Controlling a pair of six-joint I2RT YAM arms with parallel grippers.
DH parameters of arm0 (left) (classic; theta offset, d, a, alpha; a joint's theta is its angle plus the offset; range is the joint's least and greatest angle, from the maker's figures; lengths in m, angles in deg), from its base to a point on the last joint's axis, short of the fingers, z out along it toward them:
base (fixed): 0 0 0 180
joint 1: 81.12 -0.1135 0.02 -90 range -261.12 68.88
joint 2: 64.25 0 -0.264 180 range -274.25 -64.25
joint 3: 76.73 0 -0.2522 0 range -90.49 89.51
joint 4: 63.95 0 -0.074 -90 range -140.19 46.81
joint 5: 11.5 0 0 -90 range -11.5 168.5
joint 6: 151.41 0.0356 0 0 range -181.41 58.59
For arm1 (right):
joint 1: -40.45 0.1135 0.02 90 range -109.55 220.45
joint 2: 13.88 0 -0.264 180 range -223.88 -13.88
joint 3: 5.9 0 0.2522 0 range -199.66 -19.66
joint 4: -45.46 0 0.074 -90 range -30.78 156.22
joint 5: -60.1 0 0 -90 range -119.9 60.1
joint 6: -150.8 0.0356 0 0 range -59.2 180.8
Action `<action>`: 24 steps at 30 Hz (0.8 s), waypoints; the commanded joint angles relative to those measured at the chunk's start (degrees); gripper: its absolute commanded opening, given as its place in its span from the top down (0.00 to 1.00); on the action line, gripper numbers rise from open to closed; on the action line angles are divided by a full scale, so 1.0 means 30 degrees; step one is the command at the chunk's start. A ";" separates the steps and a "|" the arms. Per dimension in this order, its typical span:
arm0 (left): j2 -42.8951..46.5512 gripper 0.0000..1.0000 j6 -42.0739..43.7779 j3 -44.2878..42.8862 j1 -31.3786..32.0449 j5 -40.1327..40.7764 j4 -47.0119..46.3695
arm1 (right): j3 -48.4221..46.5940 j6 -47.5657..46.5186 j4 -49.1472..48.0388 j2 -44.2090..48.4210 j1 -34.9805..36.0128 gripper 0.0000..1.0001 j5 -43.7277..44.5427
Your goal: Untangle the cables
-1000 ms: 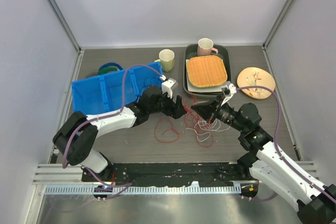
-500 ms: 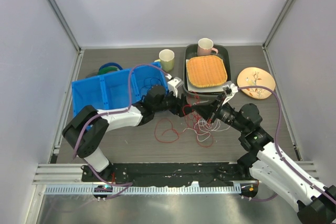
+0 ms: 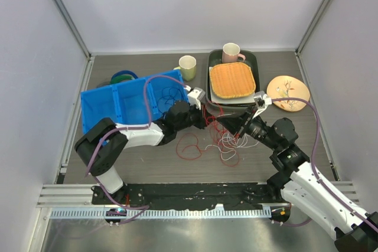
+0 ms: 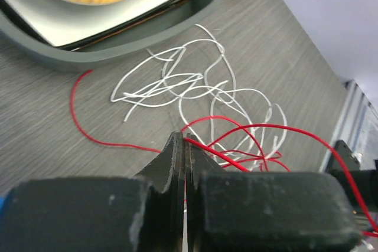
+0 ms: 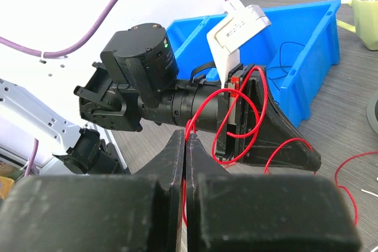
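Observation:
The cables lie tangled at the table's middle: a red cable (image 3: pixel 189 146) in loops and white cables (image 3: pixel 231 144) beside it. A dark blue cable (image 3: pixel 171 95) sits in the blue bin. My left gripper (image 3: pixel 208 123) is low over the tangle's left side. In the left wrist view the left gripper (image 4: pixel 185 138) is shut on the red cable (image 4: pixel 236 160), with the white cables (image 4: pixel 177 84) spread just beyond. My right gripper (image 3: pixel 231 125) faces it from the right. In the right wrist view the right gripper (image 5: pixel 186 136) is shut on another stretch of the red cable (image 5: pixel 260 116), which loops in front of the left gripper's fingers (image 5: pixel 277 131).
A blue bin (image 3: pixel 118 107) stands at the left behind the left arm. A dark tray (image 3: pixel 214 90) with a woven mat (image 3: pixel 233 79) and a pink mug (image 3: pixel 231 52) sits behind the tangle. A pale cup (image 3: pixel 187 66) and a flowered plate (image 3: pixel 288 92) flank it.
The left gripper has moved right to the tangle and shut on the red cable. The right gripper has stayed shut and barely moved.

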 commanded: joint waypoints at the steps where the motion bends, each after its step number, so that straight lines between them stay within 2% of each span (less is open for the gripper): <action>1: 0.0705 1.00 -0.0220 0.0659 -0.0036 0.2984 -0.1214 | -0.0443 0.0086 -0.0524 0.0198 0.0052 0.99 0.0563; 6: 0.2373 1.00 -0.0539 0.1128 -0.0036 0.5271 0.1010 | -0.1085 -0.0353 0.1875 0.0316 0.0023 0.99 0.3954; 7: 0.2724 1.00 -0.0629 0.1478 -0.0036 0.5623 0.1332 | -0.1233 -0.0325 0.3244 0.0258 0.0023 0.99 0.6516; 9: 0.4183 1.00 -0.1066 0.1977 -0.0036 0.6794 0.2299 | -0.1673 0.0055 0.4686 0.0112 -0.0006 0.99 0.9516; 10: 0.4831 1.00 -0.1215 0.2588 -0.0036 0.7175 0.2534 | -0.1819 0.0317 0.6259 -0.0121 0.0022 0.99 1.2430; 13: 0.7555 1.00 -0.1537 0.3906 -0.0036 0.8669 0.3325 | -0.2347 0.1285 0.8579 -0.0386 -0.0006 0.99 1.6895; 19: 1.3786 1.00 -0.2093 0.5231 -0.0036 1.0751 0.7130 | -0.2495 0.2863 1.0723 0.0227 0.0023 0.99 2.0833; 24: 1.8481 1.00 -0.3528 0.4969 -0.0036 1.3882 1.2488 | -0.2846 0.3659 1.2453 0.0580 0.0023 0.99 2.3648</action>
